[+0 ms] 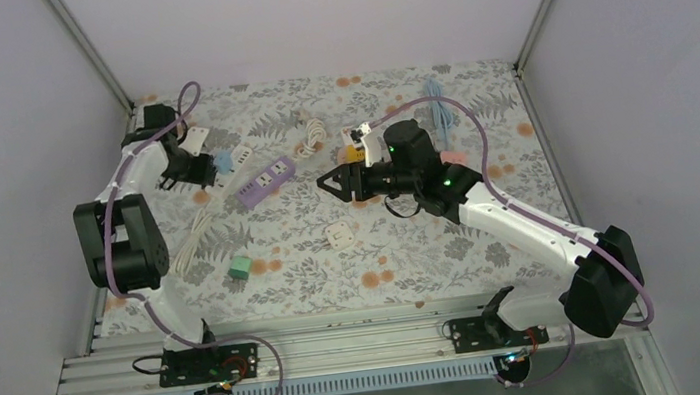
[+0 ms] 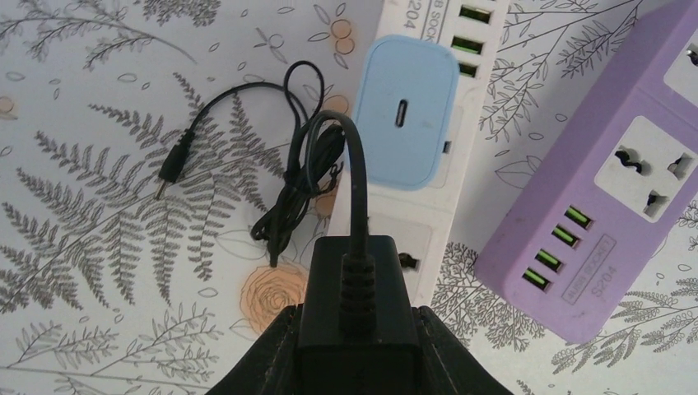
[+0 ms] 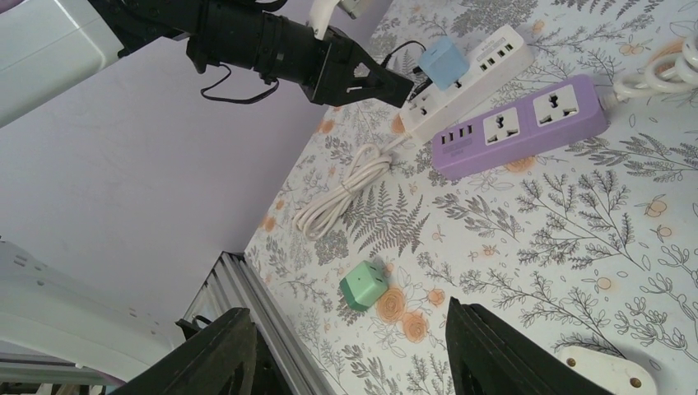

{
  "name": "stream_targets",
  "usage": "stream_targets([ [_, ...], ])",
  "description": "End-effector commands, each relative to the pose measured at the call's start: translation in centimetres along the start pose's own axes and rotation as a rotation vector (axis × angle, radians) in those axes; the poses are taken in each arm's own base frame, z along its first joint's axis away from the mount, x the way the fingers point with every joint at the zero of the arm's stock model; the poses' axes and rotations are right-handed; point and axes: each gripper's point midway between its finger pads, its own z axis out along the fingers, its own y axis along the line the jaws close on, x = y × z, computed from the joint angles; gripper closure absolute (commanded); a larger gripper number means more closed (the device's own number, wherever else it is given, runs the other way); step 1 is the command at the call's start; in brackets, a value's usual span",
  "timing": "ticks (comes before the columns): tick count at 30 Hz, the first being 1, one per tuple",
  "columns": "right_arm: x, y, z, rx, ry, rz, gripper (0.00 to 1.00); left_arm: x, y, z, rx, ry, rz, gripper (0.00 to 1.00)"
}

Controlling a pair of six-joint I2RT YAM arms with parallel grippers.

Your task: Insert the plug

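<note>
One plug [image 2: 359, 317], left pincer [image 2: 358, 358]; white strip [image 2: 409, 220], purple strip [image 2: 568, 164], possibly touching.

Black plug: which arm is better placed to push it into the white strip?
Left. Its jaws hold the plug over the white strip; the right jaws are open, empty, farther off.

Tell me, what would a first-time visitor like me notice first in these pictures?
Probably the purple power strip lying on the flowery table toward its far left, beside a white power strip carrying a pale blue charger. Just above the white strip, the left tool grips a black plug, its cord curling away. The right tool hangs open over the table's middle.
</note>
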Motion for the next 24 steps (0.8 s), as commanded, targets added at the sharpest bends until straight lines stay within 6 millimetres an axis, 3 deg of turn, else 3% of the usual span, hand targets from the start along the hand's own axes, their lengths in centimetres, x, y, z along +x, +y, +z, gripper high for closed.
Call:
stream_targets([
  [1, -0.6, 0.0, -0.5, 0.008, -0.029, -0.005, 0.4, -0.7, -0.6, 0.3, 0.003, 0.02, 0.051, 0.89],
  [12, -0.3, -0.3, -0.2, 0.013, -0.017, 0.002, 0.41, -0.2, 0.5, 1.5, -0.054, 0.115, 0.104, 0.89],
  [24, -0.1, -0.3, 0.7, -0.001, 0.023, 0.003, 0.41, 0.3, -1.1, 1.3, 0.026, 0.113, 0.136, 0.88],
])
